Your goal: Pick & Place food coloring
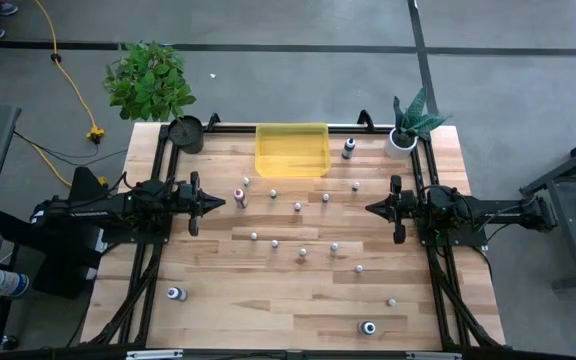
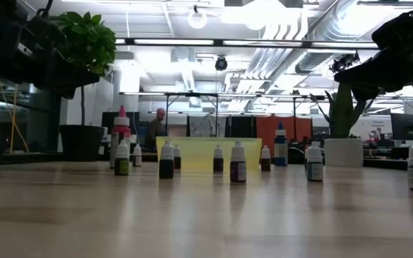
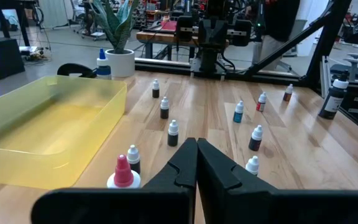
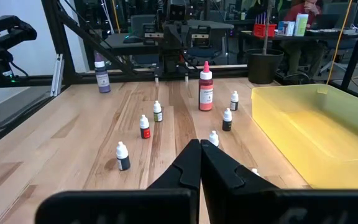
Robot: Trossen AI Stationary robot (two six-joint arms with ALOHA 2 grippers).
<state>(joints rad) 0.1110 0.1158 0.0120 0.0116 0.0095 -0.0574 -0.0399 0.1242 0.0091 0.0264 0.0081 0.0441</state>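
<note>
The left hand hangs over the left side of the counter, its fingers pressed together on nothing, tips pointing toward the middle. Just beyond those tips stands a taller pink-capped bottle of the food coloring, near the hand but not touching it.

The right hand mirrors it at the counter's right side, fingers likewise closed on nothing and pointing inward.

Between the two hands the food coloring is scattered upright across the wood: small white-capped bottles, well apart from each other, spread from just in front of the yellow bin down toward the near edge. One dark bottle stands just beside the bin's right wall, another bottle sits alone near the lower left, and one more near the lower right.

The yellow bin lies at the back of the counter, nothing visible inside it. A white pot with a spiky plant stands at the back right corner, and a dark round pot at the back left.
</note>
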